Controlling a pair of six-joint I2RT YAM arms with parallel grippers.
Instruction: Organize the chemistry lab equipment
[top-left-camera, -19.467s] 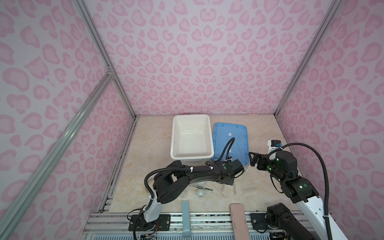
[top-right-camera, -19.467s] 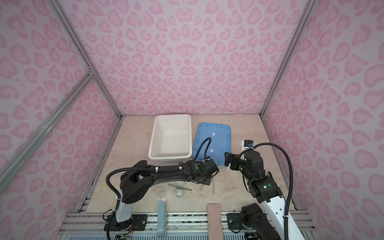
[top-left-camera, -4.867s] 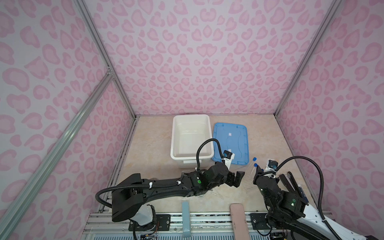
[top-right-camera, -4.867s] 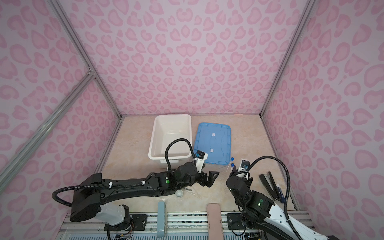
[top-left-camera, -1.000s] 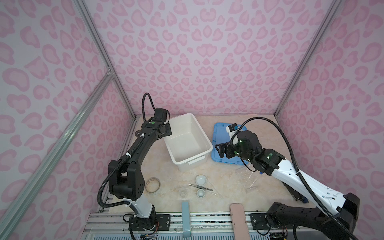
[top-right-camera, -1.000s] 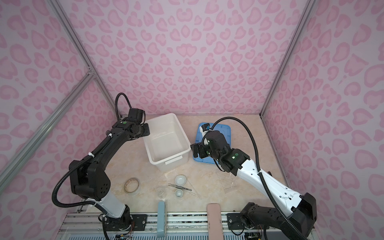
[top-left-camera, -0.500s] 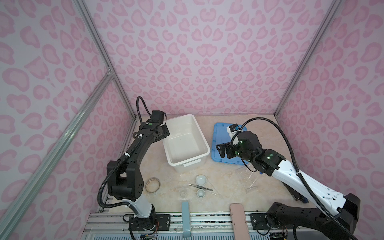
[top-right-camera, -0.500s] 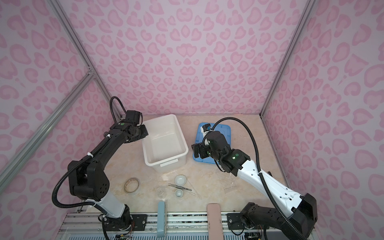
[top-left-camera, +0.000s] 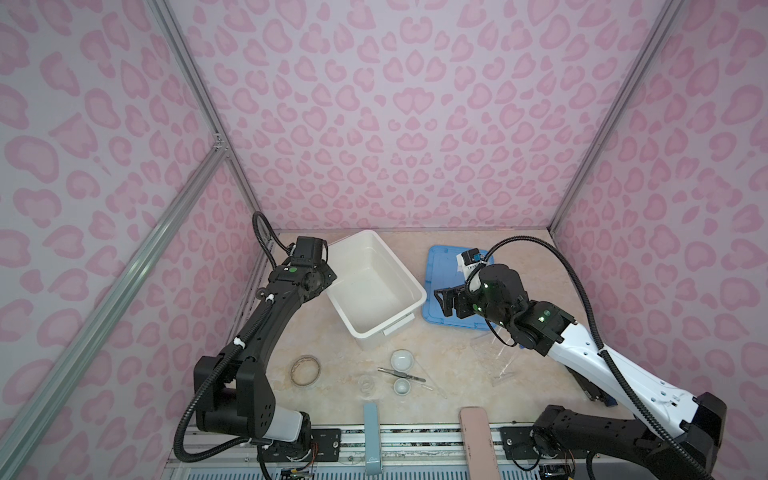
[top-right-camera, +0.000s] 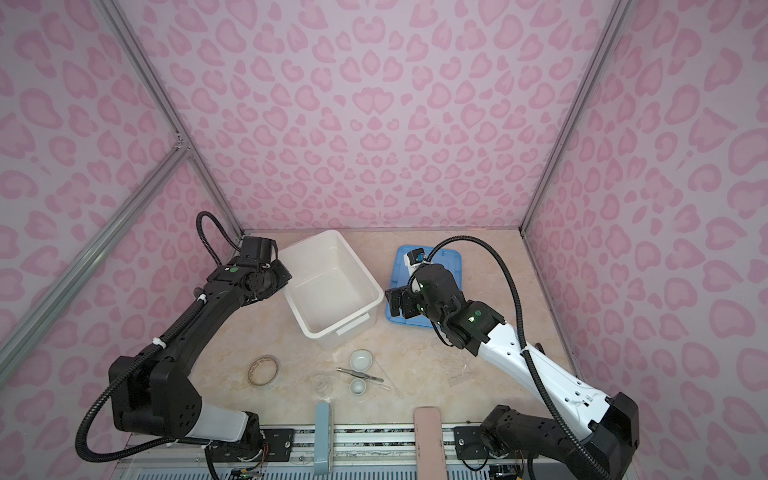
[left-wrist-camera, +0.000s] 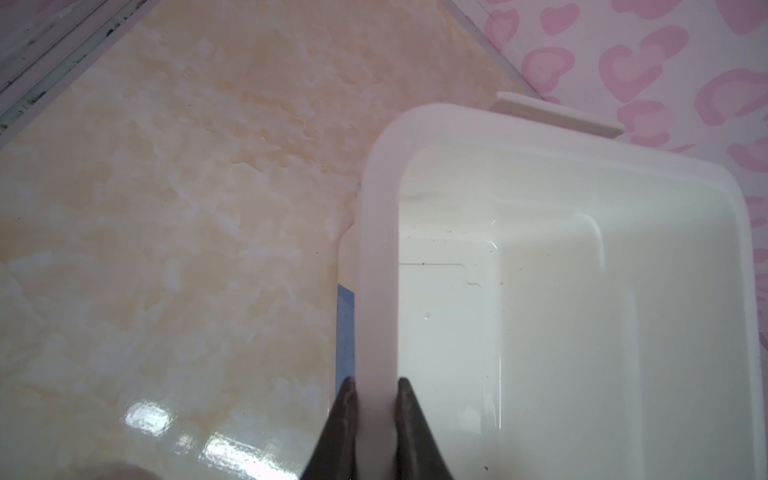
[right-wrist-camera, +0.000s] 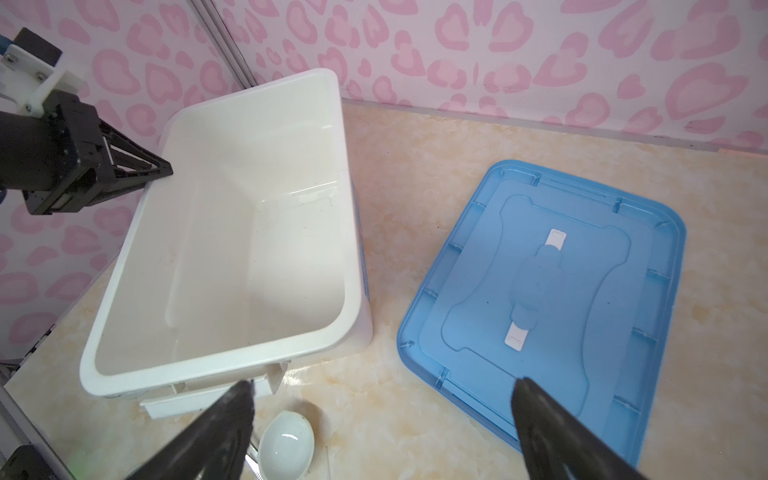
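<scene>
Pink heart-print walls (top-left-camera: 374, 104), left hand (left-wrist-camera: 376, 384) pinching white tub (left-wrist-camera: 415, 120) rim, right hand (right-wrist-camera: 382, 382) spread wide, tub label (left-wrist-camera: 345, 332) blurred.

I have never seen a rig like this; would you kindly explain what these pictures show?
These are two robot arms mounted at the front edge of a table inside a pink booth. Two pictures look down from one overhead camera pair; the other two come from a camera on each wrist. The left arm's fingers pinch the rim of an empty white tub. The right arm's fingers stand wide open near the blue lid, holding nothing. On the table lie two white dishes, metal tweezers, a small glass cup and a tan ring.
</scene>
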